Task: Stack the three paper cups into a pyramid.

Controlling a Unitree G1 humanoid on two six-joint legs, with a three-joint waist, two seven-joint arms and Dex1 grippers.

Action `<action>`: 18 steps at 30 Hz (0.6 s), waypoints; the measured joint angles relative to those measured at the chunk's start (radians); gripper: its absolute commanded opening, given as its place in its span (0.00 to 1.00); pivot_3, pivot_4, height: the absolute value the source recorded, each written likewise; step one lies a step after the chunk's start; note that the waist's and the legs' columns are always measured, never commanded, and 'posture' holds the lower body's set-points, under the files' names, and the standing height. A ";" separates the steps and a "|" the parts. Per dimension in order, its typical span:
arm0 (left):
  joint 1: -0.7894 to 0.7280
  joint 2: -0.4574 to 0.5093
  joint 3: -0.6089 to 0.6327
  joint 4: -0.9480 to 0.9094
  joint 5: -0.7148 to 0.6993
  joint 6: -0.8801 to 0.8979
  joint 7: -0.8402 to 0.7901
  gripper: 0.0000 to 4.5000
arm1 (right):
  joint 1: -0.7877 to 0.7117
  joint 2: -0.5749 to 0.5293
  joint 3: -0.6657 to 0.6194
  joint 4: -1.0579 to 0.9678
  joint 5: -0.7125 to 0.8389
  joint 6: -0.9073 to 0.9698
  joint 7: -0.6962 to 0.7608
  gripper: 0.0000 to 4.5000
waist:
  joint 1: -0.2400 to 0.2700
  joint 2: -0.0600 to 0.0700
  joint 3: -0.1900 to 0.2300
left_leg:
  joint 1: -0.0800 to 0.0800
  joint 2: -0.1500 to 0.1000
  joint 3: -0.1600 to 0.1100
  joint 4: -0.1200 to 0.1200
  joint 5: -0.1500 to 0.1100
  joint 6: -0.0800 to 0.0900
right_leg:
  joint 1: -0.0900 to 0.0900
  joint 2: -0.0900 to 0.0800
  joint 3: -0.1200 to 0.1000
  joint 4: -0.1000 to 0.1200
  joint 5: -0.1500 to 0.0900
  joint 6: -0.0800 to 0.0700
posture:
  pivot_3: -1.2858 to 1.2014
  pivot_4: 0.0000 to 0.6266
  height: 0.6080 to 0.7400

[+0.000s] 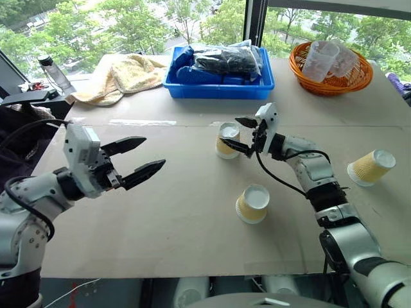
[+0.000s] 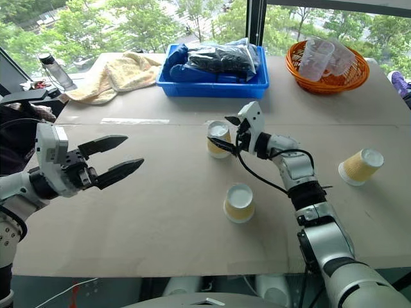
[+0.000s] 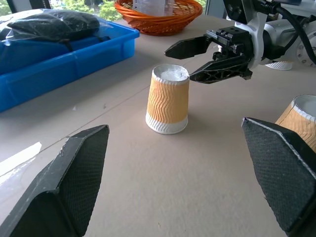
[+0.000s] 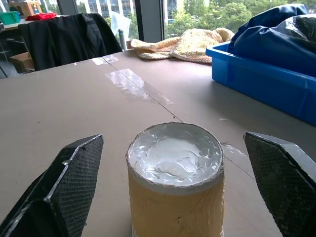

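Paper cups, three of them, stand apart on the brown tabletop (image 1: 160,218), none stacked. The nearest cup (image 1: 252,204) sits upside down, white base up, about mid-table toward the robot. Off to the right, well apart from it, a second cup (image 1: 371,167) stands upside down near the tabletop's right edge, its white base up. The third cup (image 1: 227,140) stands upside down farther back, near the middle seam of the tabletop.

The left gripper (image 1: 142,158) hangs above the left part of the tabletop, well apart from every cup, its two black fingers spread wide with nothing between them, pointing toward the right. The right gripper (image 1: 239,135) is level with the third cup's upper part and just beside it; its fingers are spread wide, one tip at either side of the cup's top. The right wrist view shows that cup centred between the fingers, with a gap on each side, so it is not gripped.

Farther back, a blue bin (image 1: 218,88) holds dark and blue bagged items. Left of it lies a cream towel (image 1: 125,77), with a clear bottle (image 1: 54,72) at the far left edge. At the far right, an orange woven basket (image 1: 331,82) holds clear plastic cups (image 1: 319,60).
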 measured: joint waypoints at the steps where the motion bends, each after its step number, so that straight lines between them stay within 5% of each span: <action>1: 0.006 0.000 0.009 -0.010 -0.004 0.006 0.007 0.98 | -0.023 0.011 0.000 0.047 -0.013 -0.019 0.001 1.00 | -0.002 0.000 0.000 | 0.000 0.000 0.000 0.000 0.000 0.000 | 0.000 0.000 0.000 0.000 0.000 0.000 | 0.52 0.24 0.95; 6: 0.026 0.000 0.035 -0.077 -0.034 0.034 0.037 0.98 | -0.087 0.043 -0.001 0.180 -0.054 -0.087 0.020 1.00 | -0.005 0.000 0.000 | 0.001 0.000 0.000 -0.001 0.000 -0.001 | 0.000 0.000 -0.001 0.001 0.000 0.000 | 0.52 0.24 0.95; 12: 0.026 -0.002 0.024 -0.094 -0.048 0.040 0.042 1.00 | -0.090 0.043 -0.009 0.225 -0.067 -0.109 0.052 0.55 | -0.007 0.000 0.000 | 0.001 0.001 -0.001 -0.001 0.002 -0.003 | 0.000 0.000 -0.002 0.003 0.000 0.000 | 0.52 0.24 0.95; 18: -0.006 0.010 -0.053 -0.092 -0.046 0.039 0.004 1.00 | -0.057 0.012 -0.013 0.154 -0.064 -0.099 0.076 0.52 | -0.003 0.000 0.000 | 0.001 0.000 -0.002 -0.001 0.002 -0.003 | 0.000 -0.001 -0.002 0.002 0.000 -0.001 | 0.52 0.24 0.95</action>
